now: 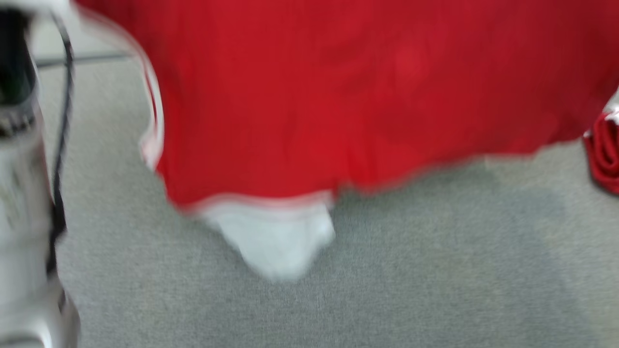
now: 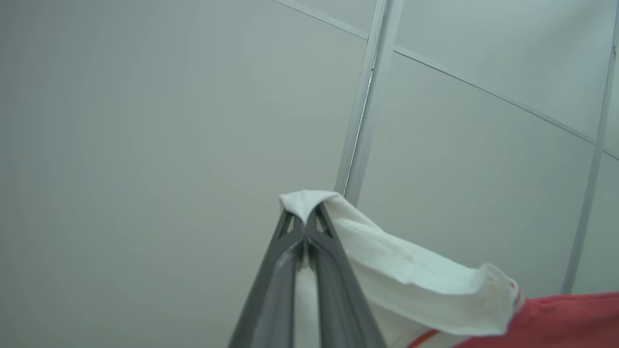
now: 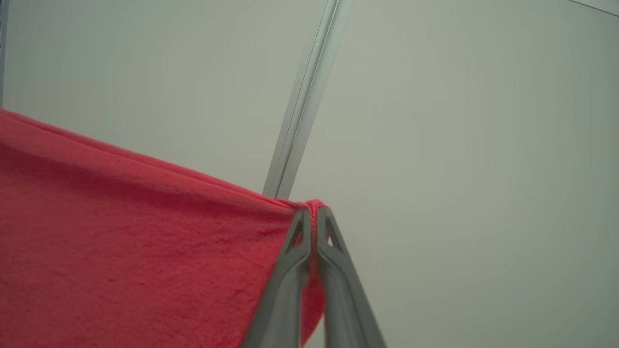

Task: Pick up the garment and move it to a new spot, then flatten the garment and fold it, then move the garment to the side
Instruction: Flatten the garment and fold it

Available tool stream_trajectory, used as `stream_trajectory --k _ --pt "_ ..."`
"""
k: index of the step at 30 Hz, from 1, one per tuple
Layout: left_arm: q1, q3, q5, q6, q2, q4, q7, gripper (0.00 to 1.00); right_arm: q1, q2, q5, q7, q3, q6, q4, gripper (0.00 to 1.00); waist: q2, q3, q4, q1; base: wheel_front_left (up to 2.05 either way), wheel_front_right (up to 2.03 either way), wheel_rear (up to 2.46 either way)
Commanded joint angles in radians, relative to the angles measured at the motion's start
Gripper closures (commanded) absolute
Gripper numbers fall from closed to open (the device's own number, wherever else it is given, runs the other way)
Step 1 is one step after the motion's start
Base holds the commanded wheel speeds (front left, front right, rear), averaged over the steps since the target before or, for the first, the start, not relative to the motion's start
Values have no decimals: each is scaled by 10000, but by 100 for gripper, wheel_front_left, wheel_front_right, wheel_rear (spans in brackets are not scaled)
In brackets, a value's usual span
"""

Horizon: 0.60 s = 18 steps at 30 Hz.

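Note:
The garment (image 1: 338, 106) is red with white trim and hangs spread wide above the grey surface, blurred in the head view, a white part (image 1: 275, 237) dangling at its lower edge. My left gripper (image 2: 305, 227) is shut on a white corner of the garment (image 2: 387, 256), which trails away to the right into red cloth. My right gripper (image 3: 313, 220) is shut on a red edge of the garment (image 3: 135, 232), which stretches taut to the left. Both grippers point up toward pale wall panels.
A grey felt-like surface (image 1: 387, 270) lies below the hanging cloth. A pale arm segment with a dark cable (image 1: 60, 145) stands at the left edge. Another bit of red cloth (image 1: 604, 150) shows at the right edge. Pale wall panels with metal strips (image 2: 367, 96) are behind.

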Motion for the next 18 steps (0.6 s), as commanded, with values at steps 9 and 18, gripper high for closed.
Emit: stream_trajectory --k 9,18 --pt "-4807 186 572 -263 -219 4300 -2208 100 -5193 629 -1594 -2953 1978 -22 4083 100 0 3076 569 0 0 0 0" --pt "-4763 -361 887 -1188 -519 6724 -3952 100 -5208 1738 -1381 -5708 2705 -21 7373 100 0 3131 931 0 0 0 0"
